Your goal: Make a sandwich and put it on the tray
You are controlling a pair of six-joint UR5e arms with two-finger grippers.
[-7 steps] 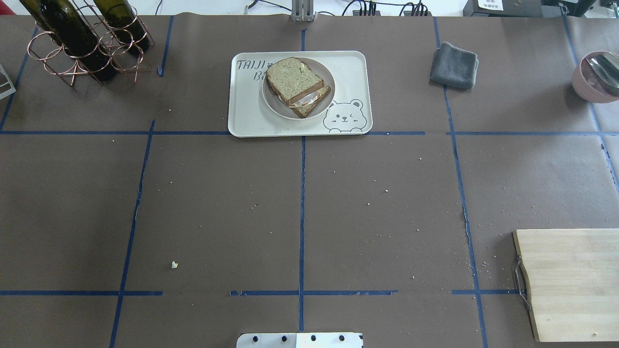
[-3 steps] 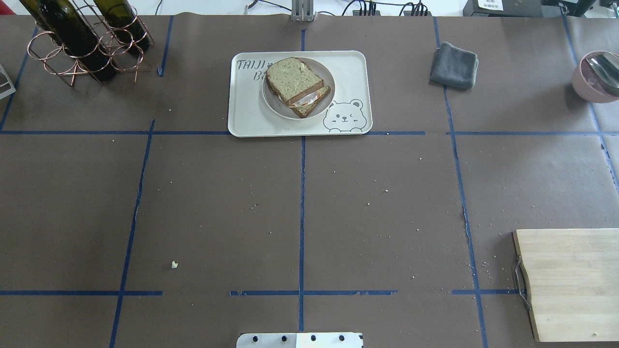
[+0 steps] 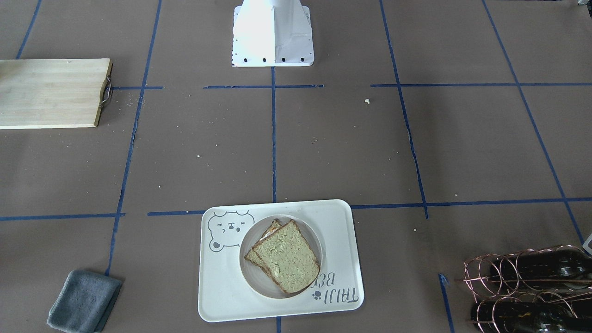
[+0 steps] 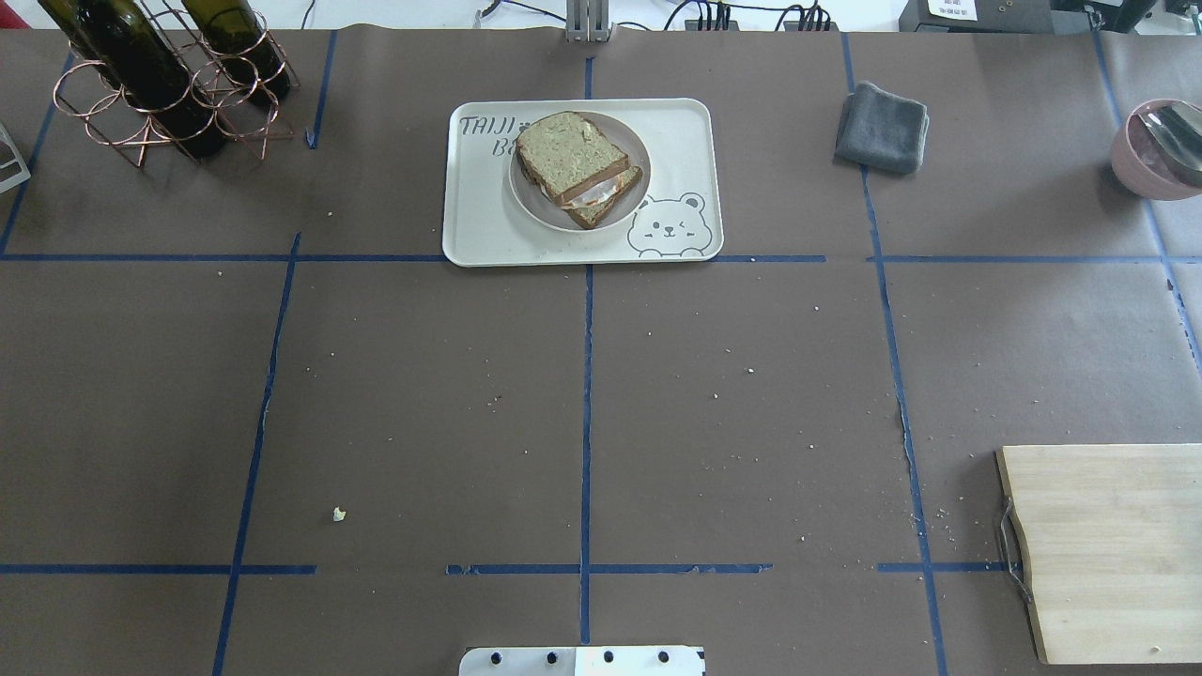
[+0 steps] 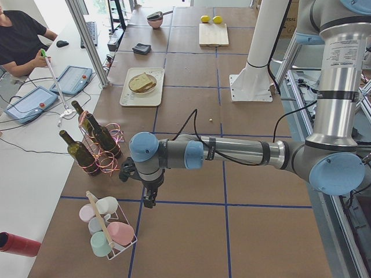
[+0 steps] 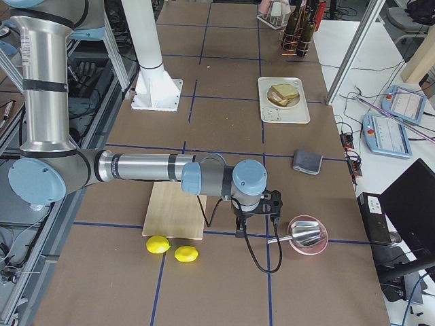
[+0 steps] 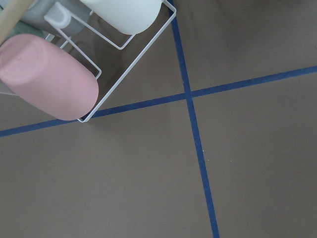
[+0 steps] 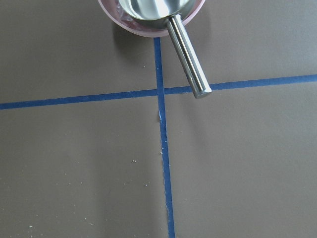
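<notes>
a: front-facing view, where's the sandwich?
b: sandwich of two greenish-tan bread slices with dark crust (image 3: 283,254) sits on a small round cream plate (image 3: 252,277). the plate is on the large cream rectangular bear-print tray (image 3: 222,296). top slice askew over the lower one. light wooden board with metal handle (image 3: 51,92) well apart.
a: overhead?
b: white egg edge shows between the slices. folded grey cloth (image 4: 883,127) lies right of the tray, apart from it.
a: exterior left?
b: left tool (image 5: 149,200) hangs over the brown paper-covered counter (image 5: 191,231), between the copper wire bottle rack (image 5: 101,152) and the white wire cup rack (image 5: 113,234). released or clenched: cannot tell.
a: exterior right?
b: right tool (image 6: 255,224) hangs just beside the pink bowl (image 6: 309,246) holding a metal ladle (image 6: 299,234). its state: cannot tell.
a: wrist views?
b: left wrist: pink cup (image 7: 47,82) in the cup rack, beside a blue tape cross (image 7: 187,94). right wrist: ladle handle juts from the bowl over a tape crossing.
</notes>
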